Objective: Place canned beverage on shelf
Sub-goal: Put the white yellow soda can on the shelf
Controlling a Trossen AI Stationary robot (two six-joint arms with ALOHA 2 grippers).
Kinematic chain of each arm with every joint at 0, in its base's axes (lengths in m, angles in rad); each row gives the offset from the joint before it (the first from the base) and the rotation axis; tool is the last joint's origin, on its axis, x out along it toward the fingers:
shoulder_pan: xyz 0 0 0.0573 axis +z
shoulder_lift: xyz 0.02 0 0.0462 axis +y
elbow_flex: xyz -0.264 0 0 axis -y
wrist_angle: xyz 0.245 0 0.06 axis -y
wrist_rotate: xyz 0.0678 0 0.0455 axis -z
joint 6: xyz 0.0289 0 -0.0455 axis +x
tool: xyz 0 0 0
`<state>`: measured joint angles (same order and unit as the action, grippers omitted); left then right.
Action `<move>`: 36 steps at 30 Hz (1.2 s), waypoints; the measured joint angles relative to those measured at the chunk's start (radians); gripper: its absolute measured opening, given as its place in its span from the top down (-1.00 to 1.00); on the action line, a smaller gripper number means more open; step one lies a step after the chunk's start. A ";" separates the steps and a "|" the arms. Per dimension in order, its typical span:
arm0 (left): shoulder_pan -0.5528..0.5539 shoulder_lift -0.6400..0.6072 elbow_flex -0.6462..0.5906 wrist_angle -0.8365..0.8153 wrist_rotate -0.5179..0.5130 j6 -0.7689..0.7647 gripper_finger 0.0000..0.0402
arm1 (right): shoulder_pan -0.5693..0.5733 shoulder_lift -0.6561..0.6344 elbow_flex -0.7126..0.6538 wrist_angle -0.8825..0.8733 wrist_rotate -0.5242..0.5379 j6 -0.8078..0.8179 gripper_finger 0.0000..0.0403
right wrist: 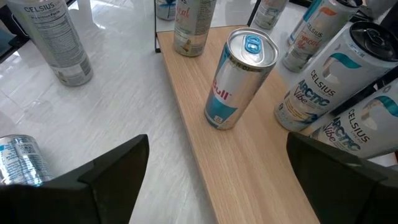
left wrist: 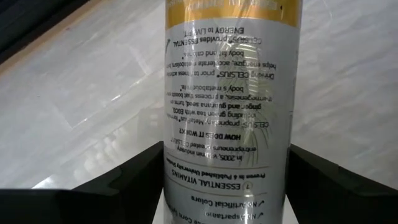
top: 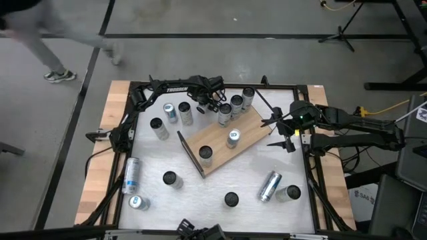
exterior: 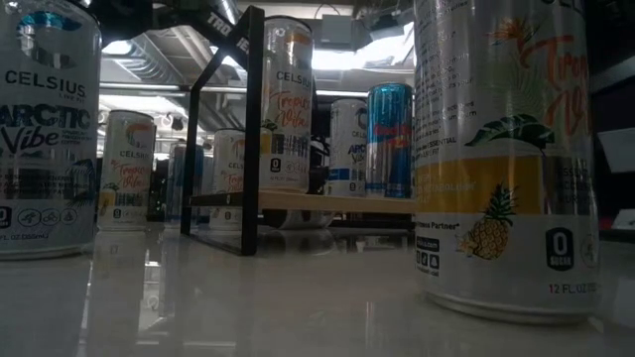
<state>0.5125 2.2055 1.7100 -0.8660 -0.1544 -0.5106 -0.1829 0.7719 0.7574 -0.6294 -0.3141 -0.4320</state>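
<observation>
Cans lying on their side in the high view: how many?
2. The left lying can is at the table's left edge. The right lying can is front right, beside an upright can. The arms may hide others.

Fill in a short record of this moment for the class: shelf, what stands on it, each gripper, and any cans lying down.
shelf: wood board, set diagonally mid-table
on shelf: blue-and-silver can, dark-topped can, more at the far end
left gripper: at the shelf's far end, fingers either side of a yellow-banded can
right gripper: open, empty, at the shelf's right edge
lying cans
</observation>
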 joint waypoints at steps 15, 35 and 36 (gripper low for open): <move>0.027 -0.002 -0.001 0.000 0.083 -0.006 -0.14 | 0.000 0.000 0.000 0.000 0.000 0.000 -0.84; 0.119 -0.004 0.183 -0.190 0.288 0.019 -0.13 | -0.001 0.000 0.000 0.062 0.000 0.000 -0.84; 0.122 -0.004 0.202 -0.205 0.287 0.022 -0.13 | -0.001 0.000 0.000 0.062 0.000 0.000 -0.84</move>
<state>0.6349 2.2017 1.9116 -1.0705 0.1326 -0.4883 -0.1837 0.7723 0.7574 -0.5674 -0.3141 -0.4320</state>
